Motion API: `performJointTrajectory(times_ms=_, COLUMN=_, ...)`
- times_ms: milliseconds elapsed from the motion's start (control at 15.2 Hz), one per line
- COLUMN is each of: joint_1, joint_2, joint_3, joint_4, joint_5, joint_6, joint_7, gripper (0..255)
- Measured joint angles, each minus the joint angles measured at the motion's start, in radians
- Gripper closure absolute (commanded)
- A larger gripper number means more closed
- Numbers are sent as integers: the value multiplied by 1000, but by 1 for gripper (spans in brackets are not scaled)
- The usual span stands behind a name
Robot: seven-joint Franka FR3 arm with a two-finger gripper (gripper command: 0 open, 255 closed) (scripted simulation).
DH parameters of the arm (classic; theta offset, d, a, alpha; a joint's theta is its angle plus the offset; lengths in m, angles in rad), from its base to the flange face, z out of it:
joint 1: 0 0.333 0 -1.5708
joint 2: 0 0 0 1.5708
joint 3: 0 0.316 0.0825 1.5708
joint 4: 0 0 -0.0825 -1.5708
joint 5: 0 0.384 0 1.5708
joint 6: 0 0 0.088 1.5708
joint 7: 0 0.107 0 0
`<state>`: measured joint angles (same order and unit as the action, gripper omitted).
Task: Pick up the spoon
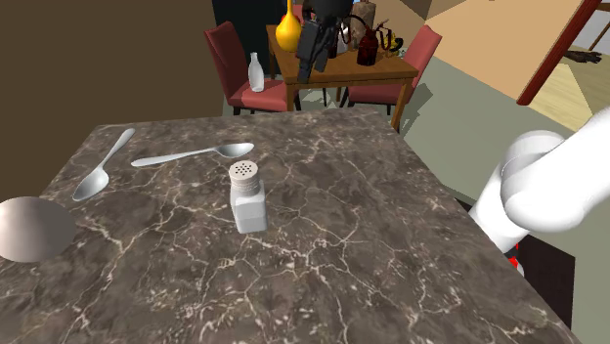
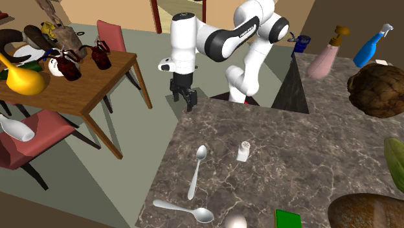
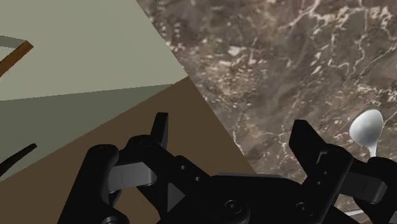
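A white shaker [image 1: 247, 195] stands on the dark marble table [image 1: 342, 264], red chairs [image 1: 239, 68] beyond.

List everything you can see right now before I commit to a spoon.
spoons: two, silver, lying on the marble table
shaker: one, white, upright near the spoons
egg: one, grey, table edge at the shoulder view's left
chairs: two, red, at the wooden dining table
vase: one, yellow, on the dining table
spray bottle: one, blue, second exterior view's upper right
arm: one, white
pincer: one, black, open, above the marble table's edge
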<state>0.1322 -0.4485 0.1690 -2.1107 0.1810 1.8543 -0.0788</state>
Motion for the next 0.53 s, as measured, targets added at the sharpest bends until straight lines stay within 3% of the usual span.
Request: performJointTrajectory(times_ms=528, joint_1=63, joint_2=216, joint_3=100, joint_4=174, joint_5=-1, joint_6=57, joint_7=14, gripper=0)
